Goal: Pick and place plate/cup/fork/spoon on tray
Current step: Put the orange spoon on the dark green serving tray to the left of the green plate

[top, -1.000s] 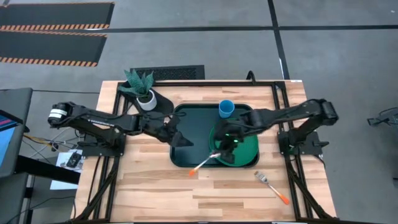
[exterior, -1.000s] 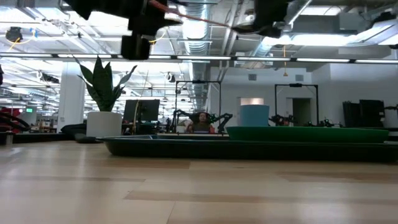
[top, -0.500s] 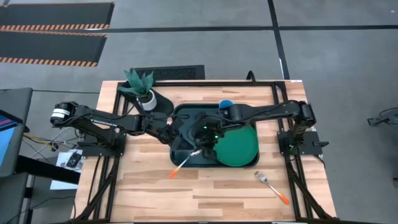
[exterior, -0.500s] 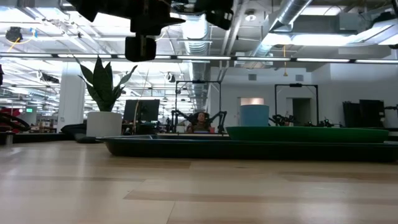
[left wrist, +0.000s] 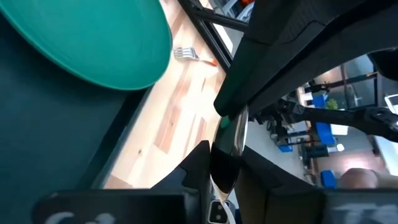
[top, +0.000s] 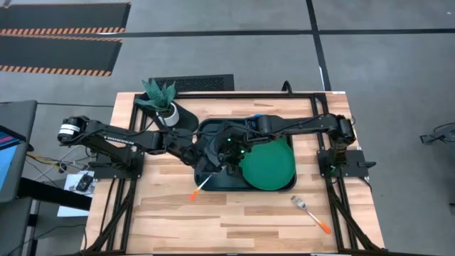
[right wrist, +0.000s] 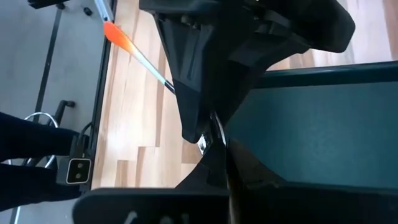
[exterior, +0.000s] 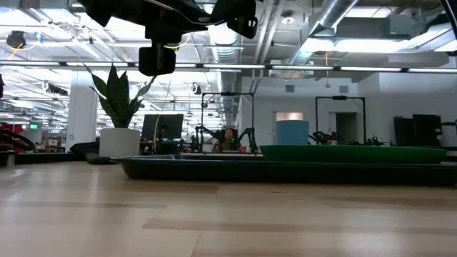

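The dark tray (top: 210,131) lies mid-table. The green plate (top: 270,165) rests flat on its right half. The light-blue cup (exterior: 291,132) stands at the tray's far side and is mostly hidden under my right arm in the high view. The fork (top: 311,213) lies on the table, near right. My right gripper (top: 227,161) is shut on the spoon (top: 200,187) over the tray's near left part. My left gripper (top: 207,159) is open beside it. Its fingers stand on either side of the spoon's bowl (left wrist: 225,158); I cannot tell whether they touch it. My right gripper pinches the spoon at its metal end, by the bowl. The spoon is lifted clear. Its orange handle (right wrist: 127,42) slants away from the fingers, out over the tray's near edge toward the table's near left.
A potted plant (top: 162,102) in a white pot stands at the table's far left, beside the tray. Bare wood lies along the near side of the table (top: 242,224). Both arms cross over the tray's left half.
My right gripper has carried the spoon from above the plate toward the table's left, across the tray, up to my left gripper. The spoon has stayed lifted, its handle pointing near-left. The plate now shows uncovered.
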Controlling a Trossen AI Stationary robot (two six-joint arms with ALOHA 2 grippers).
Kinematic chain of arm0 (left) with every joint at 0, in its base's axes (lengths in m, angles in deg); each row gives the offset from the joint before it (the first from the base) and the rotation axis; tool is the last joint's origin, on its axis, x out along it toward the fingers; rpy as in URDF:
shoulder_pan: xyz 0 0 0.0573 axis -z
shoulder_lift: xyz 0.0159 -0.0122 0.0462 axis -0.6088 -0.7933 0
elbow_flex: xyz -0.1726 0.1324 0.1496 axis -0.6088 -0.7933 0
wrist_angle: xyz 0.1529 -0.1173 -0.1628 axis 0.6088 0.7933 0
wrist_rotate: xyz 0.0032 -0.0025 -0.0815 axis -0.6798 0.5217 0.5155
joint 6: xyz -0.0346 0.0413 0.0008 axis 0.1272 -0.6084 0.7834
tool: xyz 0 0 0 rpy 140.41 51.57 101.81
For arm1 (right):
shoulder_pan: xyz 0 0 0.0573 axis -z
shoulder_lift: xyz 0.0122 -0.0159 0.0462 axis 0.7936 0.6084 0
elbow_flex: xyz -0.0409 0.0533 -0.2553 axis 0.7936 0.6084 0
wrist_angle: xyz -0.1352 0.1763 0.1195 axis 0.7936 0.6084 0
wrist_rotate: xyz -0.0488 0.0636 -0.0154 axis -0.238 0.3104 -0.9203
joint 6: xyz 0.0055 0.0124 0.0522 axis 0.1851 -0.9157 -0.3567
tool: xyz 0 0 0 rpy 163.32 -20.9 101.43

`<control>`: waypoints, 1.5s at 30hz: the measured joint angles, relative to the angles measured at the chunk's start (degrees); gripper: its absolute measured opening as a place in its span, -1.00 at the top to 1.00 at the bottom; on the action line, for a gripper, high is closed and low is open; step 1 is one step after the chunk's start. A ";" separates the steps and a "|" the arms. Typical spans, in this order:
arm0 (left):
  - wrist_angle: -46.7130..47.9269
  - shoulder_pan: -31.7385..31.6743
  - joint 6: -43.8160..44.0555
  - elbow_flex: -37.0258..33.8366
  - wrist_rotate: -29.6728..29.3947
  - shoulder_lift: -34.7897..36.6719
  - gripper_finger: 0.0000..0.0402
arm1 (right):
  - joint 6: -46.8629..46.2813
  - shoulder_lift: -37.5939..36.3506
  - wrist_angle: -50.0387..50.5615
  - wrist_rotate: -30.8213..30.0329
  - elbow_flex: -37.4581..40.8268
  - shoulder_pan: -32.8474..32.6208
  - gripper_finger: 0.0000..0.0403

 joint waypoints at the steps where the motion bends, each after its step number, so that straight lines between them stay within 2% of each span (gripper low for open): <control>1: 0.15 -0.18 -0.21 0.00 -0.04 0.00 0.81 | -0.05 0.00 0.07 0.00 0.00 0.21 0.98; 7: 0.31 -1.30 -0.98 -0.02 -1.49 0.00 0.94 | -0.21 0.00 0.17 0.83 0.00 0.67 0.98; 16: 0.31 -1.56 -2.30 -0.09 -3.49 0.00 0.87 | 0.51 -0.09 0.24 0.79 0.00 0.67 0.98; 19: 0.31 -1.56 -2.88 -0.09 -3.70 0.00 0.95 | 0.39 -0.09 0.21 0.30 0.00 0.76 0.98; 24: 0.29 -1.64 -2.02 -0.09 -5.54 0.00 0.99 | 0.23 -0.20 0.48 -0.71 0.00 1.36 0.80; 28: 0.27 -1.69 1.36 0.04 -10.04 0.04 0.99 | -0.20 -1.81 4.33 -0.92 0.00 2.37 0.51; 32: 4.61 -1.84 4.76 -0.11 -15.79 -0.02 1.00 | 0.45 -6.06 14.53 0.05 -0.12 3.53 0.23; 35: 9.30 -1.77 6.87 -0.07 -20.38 0.02 1.00 | -0.86 -9.27 19.36 -1.74 -0.09 4.64 0.07; 38: 15.13 -1.59 9.40 -0.09 -27.82 0.02 1.00 | -3.64 -12.99 22.33 -4.66 -0.09 5.16 -0.03; 41: 19.59 -1.63 8.35 -0.34 -34.19 0.02 1.00 | -7.02 -17.46 25.41 -7.36 -0.09 4.18 -0.06; 45: 18.30 -1.58 7.66 -2.65 -37.47 0.02 1.00 | -11.05 -22.95 27.15 -12.26 -0.07 1.73 -0.04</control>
